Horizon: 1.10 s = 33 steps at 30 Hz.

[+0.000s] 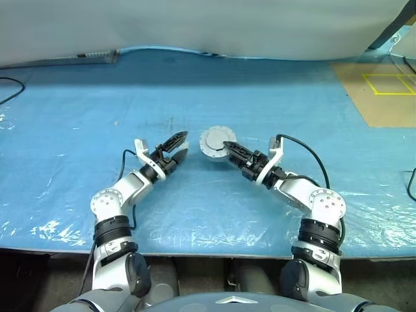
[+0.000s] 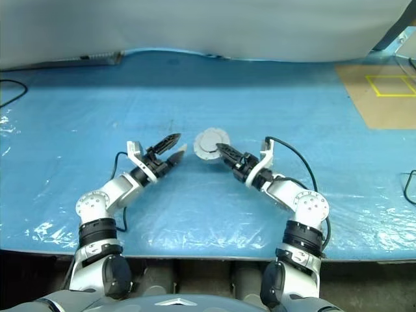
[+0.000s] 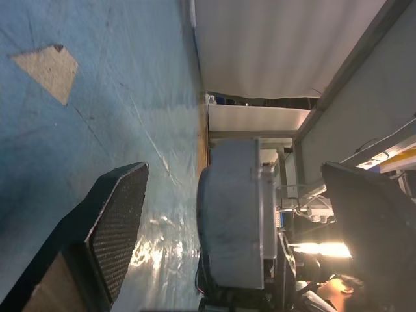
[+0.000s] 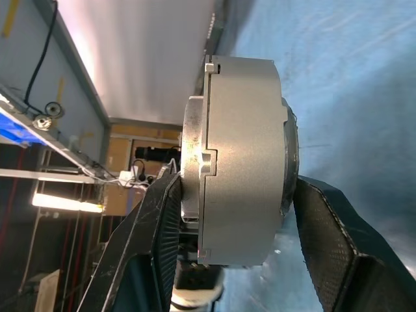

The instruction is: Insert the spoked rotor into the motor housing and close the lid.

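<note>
The motor housing (image 1: 213, 141), a short silver-grey cylinder, is held over mid-table with my right gripper (image 1: 227, 148) shut on it. In the right wrist view its two fingers (image 4: 318, 221) press on opposite faces of the housing (image 4: 244, 162). The lid (image 4: 194, 156) lies flat against the housing's rim. My left gripper (image 1: 181, 145) stands open just left of the housing, its fingers (image 3: 117, 214) wide apart with the housing (image 3: 231, 214) ahead between them, not touching. The spoked rotor is out of view. The housing is held up off the mat.
A blue plastic-covered table (image 1: 97, 195) spreads all around, its front edge close to me. A brown board with a yellow taped square (image 1: 389, 84) lies at the back right. Cables run at the far left (image 1: 8, 88) and right edge (image 1: 411, 185).
</note>
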Each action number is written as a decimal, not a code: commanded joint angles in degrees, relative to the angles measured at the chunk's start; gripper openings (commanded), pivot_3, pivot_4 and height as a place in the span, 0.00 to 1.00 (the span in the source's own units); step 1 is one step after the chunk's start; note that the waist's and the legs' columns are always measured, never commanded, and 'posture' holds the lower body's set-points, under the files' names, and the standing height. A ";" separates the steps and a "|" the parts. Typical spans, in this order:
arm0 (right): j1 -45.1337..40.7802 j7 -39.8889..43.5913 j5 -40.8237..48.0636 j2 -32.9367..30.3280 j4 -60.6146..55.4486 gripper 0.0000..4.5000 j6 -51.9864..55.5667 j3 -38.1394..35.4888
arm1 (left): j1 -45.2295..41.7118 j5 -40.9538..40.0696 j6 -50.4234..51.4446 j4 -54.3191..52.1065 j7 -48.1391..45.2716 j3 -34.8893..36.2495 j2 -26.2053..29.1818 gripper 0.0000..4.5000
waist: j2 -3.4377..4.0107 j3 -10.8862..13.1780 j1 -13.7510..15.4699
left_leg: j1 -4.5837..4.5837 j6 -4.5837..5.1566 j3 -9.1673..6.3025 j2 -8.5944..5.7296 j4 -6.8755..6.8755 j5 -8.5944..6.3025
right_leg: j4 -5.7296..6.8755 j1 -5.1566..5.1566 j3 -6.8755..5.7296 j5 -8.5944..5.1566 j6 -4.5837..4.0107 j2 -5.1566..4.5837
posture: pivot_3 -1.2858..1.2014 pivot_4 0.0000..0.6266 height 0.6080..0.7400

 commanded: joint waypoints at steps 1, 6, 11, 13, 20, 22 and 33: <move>-2.32 -1.50 7.05 0.88 -3.69 0.51 -0.76 1.32 | -0.29 -3.11 0.11 -0.98 0.47 -1.09 -1.04 1.00 | 0.00 0.00 0.02 | 0.00 0.00 -0.01 0.00 0.01 0.00 | 0.00 0.00 -0.01 0.01 0.01 0.00 | 0.52 0.24 1.00; -1.78 -3.53 9.86 0.69 -3.87 0.51 -1.23 3.78 | -0.80 -4.35 -1.25 -0.62 -0.59 -2.01 -1.90 1.00 | 0.00 0.00 0.13 | -0.02 0.00 -0.04 0.00 0.01 0.00 | 0.00 0.00 -0.04 0.05 0.09 0.00 | 0.52 0.24 1.00; -0.99 -4.95 11.92 0.47 -4.18 0.51 -1.76 5.71 | -0.89 -6.28 -1.55 -0.75 -1.20 -2.94 -2.16 1.00 | 0.00 0.00 0.14 | -0.05 -0.01 -0.07 0.00 0.04 0.00 | 0.01 0.00 -0.07 0.07 0.11 0.00 | 0.52 0.24 1.00; -0.63 -5.35 12.55 0.41 -4.27 0.51 -2.06 6.56 | -0.65 -6.82 -1.01 -0.75 -1.02 -3.75 -2.41 1.00 | 0.00 0.00 0.19 | -0.05 -0.01 -0.08 0.00 0.06 0.00 | 0.01 0.00 -0.08 0.07 0.12 0.00 | 0.52 0.24 1.00; 0.01 -6.17 14.22 0.25 -4.15 0.51 -3.37 9.34 | -0.45 -7.13 0.10 0.17 -0.58 -6.05 -2.54 1.00 | 0.00 0.00 0.21 | -0.07 -0.01 -0.10 0.00 0.22 0.00 | 0.04 0.00 -0.09 0.11 0.19 -0.01 | 0.52 0.24 1.00; 0.14 -6.34 14.55 -0.06 -4.08 0.51 -3.76 9.97 | -0.63 -7.13 -0.08 0.48 -0.46 -6.09 -2.36 0.96 | 0.00 0.00 0.22 | -0.07 -0.01 -0.11 0.00 0.26 0.00 | 0.09 0.00 -0.09 0.11 0.19 -0.01 | 0.52 0.24 1.00; 3.10 -4.89 12.28 -3.69 -4.82 0.79 -8.83 10.91 | -2.06 -7.25 -3.48 0.93 -0.58 -5.10 0.32 0.53 | -0.01 0.01 0.30 | -0.12 -0.01 -0.15 0.01 0.67 0.00 | 0.40 0.00 -0.07 0.11 0.22 -0.05 | 0.52 0.24 1.00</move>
